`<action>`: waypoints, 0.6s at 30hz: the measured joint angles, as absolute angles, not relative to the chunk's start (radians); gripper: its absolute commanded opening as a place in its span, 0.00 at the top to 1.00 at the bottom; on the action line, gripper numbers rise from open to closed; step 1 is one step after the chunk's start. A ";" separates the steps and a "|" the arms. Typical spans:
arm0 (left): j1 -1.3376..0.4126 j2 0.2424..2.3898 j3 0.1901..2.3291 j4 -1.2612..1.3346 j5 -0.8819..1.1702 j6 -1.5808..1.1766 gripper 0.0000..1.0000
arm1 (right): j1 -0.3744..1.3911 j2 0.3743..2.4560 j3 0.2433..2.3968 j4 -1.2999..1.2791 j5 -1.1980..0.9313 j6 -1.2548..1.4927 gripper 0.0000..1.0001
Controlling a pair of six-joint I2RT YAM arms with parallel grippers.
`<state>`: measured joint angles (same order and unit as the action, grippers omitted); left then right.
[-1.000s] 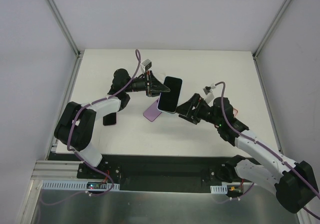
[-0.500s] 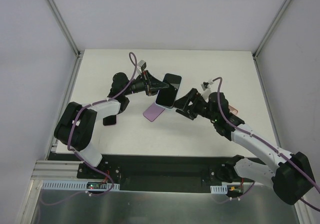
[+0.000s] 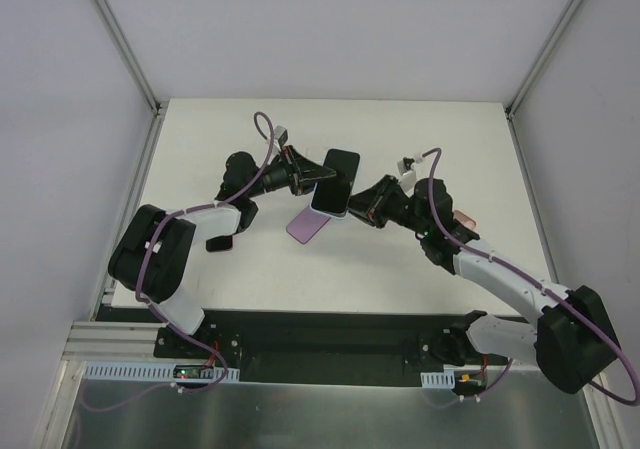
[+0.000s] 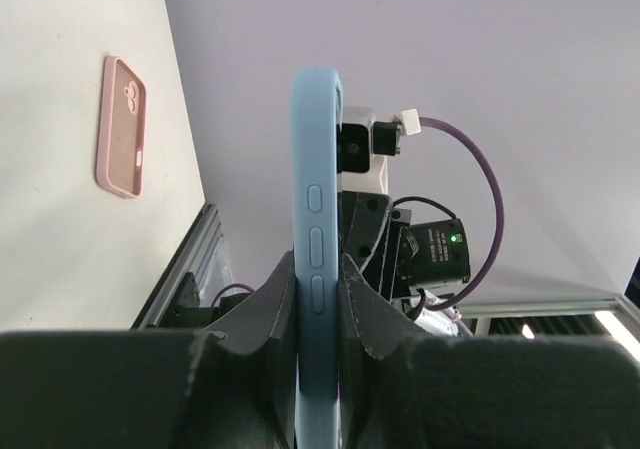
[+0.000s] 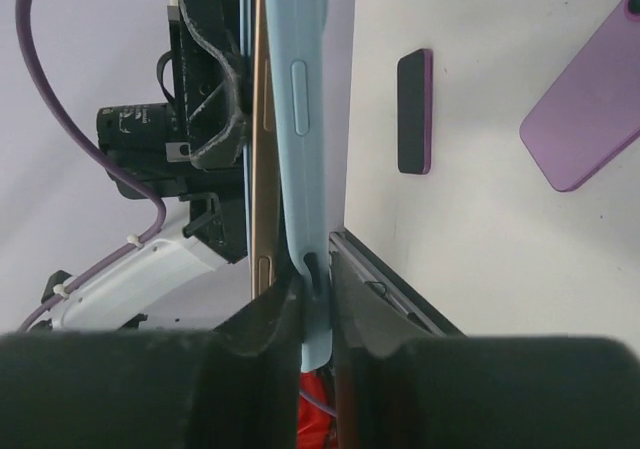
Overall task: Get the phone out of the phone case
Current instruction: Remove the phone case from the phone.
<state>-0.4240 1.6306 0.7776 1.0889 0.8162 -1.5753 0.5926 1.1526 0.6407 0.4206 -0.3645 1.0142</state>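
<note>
One phone [image 3: 338, 179] in one blue phone case [image 4: 316, 169], long axis twelve to six from above. Left gripper [image 4: 317, 261] and right gripper [image 5: 315, 269] both clamp the phone case.

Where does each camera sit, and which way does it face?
Top: high behind the robot, looking down on the table; left arm and right arm show.
Left wrist: looks along the left pincer, shut on the blue case.
Right wrist: looks along the right pincer, pinching the same case.
Shared: both wrist views show that case edge-on.

White table [image 3: 400, 134] bearing a purple case [image 3: 305, 227], a dark magenta-edged slab [image 3: 220, 240] and a pink case [image 3: 463, 217]
</note>
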 measured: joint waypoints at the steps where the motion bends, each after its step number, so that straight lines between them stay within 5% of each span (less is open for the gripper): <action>1: -0.425 1.631 0.776 1.089 0.815 -1.575 1.00 | 0.593 1.153 0.643 0.425 -0.364 1.015 0.99; 7: -0.431 1.631 0.775 1.069 0.819 -1.552 0.99 | 0.594 1.132 0.688 0.279 -0.352 0.961 0.99; 9: -0.438 1.631 0.778 1.054 0.830 -1.551 0.86 | 0.596 1.111 0.740 0.141 -0.327 0.910 0.99; 10: -0.447 1.631 0.781 1.041 0.837 -1.550 0.67 | 0.598 1.099 0.786 0.037 -0.313 0.878 0.99; 14: -0.474 1.630 0.826 0.949 0.936 -1.475 0.34 | 0.575 1.030 0.861 -0.156 -0.227 0.791 0.99; 18: -0.505 1.628 0.874 0.749 1.036 -1.343 0.21 | 0.502 0.961 0.874 -0.307 -0.081 0.716 0.98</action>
<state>-0.5049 1.6283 0.8738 0.7486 1.0359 -1.3426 0.5022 0.9607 0.8742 -0.3073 -0.0811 0.7158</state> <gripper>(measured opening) 0.703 0.079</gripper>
